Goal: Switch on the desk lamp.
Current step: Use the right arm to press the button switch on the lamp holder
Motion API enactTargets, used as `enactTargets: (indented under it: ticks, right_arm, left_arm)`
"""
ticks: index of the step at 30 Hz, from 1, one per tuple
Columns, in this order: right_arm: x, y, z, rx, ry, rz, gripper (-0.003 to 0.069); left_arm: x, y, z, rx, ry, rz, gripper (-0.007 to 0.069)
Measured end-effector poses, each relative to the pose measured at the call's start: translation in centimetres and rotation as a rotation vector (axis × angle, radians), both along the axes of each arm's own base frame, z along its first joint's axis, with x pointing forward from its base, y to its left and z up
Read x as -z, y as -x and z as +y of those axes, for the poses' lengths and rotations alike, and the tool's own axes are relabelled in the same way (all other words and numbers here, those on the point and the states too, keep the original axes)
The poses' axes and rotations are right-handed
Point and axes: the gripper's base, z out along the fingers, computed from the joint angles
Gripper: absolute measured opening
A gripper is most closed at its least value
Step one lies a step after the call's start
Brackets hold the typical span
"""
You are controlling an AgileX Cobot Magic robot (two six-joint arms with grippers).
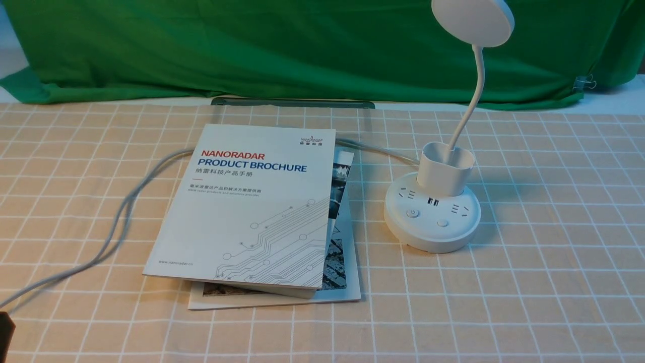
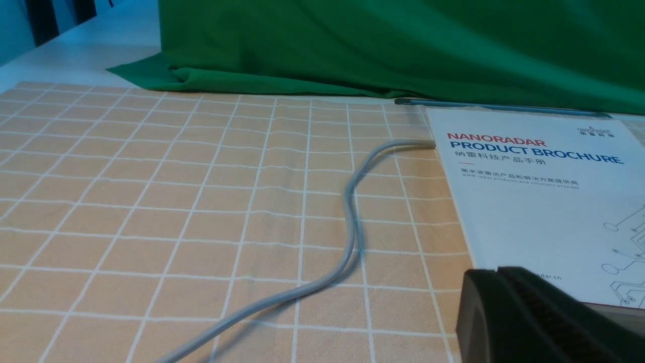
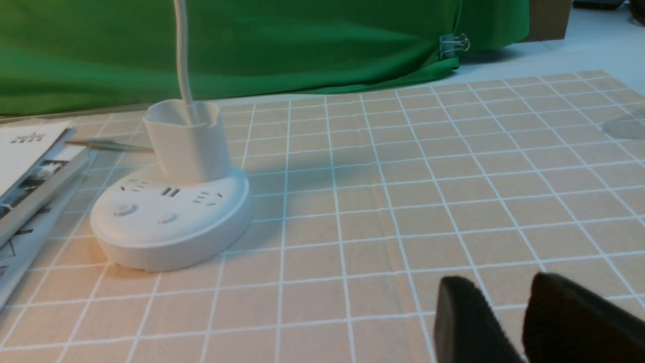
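Observation:
The white desk lamp [image 1: 432,219] stands on the right half of the table, its disc head [image 1: 472,20] unlit on a bent neck above a cup holder. Two round buttons [image 1: 412,213] sit on the front of the base. The right wrist view shows the desk lamp [image 3: 171,222] well off from my right gripper [image 3: 504,290], which is open and empty low over the cloth. My left gripper [image 2: 498,272] is shut with nothing in it, near a corner of the brochure. In the front view only a dark bit of the left gripper [image 1: 5,327] shows at the lower left edge.
A stack of brochures [image 1: 252,212] lies left of the lamp. A grey cable [image 1: 121,212] runs from under it across the left of the checked tablecloth [image 1: 529,282]. A green backdrop [image 1: 302,50] hangs along the far edge, held by a binder clip [image 3: 453,44].

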Motion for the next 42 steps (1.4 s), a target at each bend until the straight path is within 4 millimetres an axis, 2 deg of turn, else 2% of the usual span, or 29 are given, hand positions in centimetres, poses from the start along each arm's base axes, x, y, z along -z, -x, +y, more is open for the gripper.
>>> enactTargets:
  ticks: [36, 38, 40, 42]
  right_arm:
    - [0.00, 0.00, 0.00, 0.000, -0.003, 0.000, 0.0241]
    - [-0.02, 0.00, 0.02, 0.007, -0.057, -0.002, 0.0241]
    - [-0.13, -0.02, 0.10, 0.017, -0.191, -0.011, 0.0241]
    - [-0.37, -0.05, 0.24, 0.036, -0.461, -0.030, 0.0241]
  left_arm:
    - [0.00, 0.00, 0.00, 0.000, 0.000, 0.000, 0.0021]
    - [0.00, 0.00, 0.00, 0.000, 0.000, 0.000, 0.0021]
    - [0.00, 0.00, 0.00, 0.000, 0.000, 0.000, 0.0021]
    - [0.00, 0.00, 0.00, 0.000, 0.000, 0.000, 0.0021]
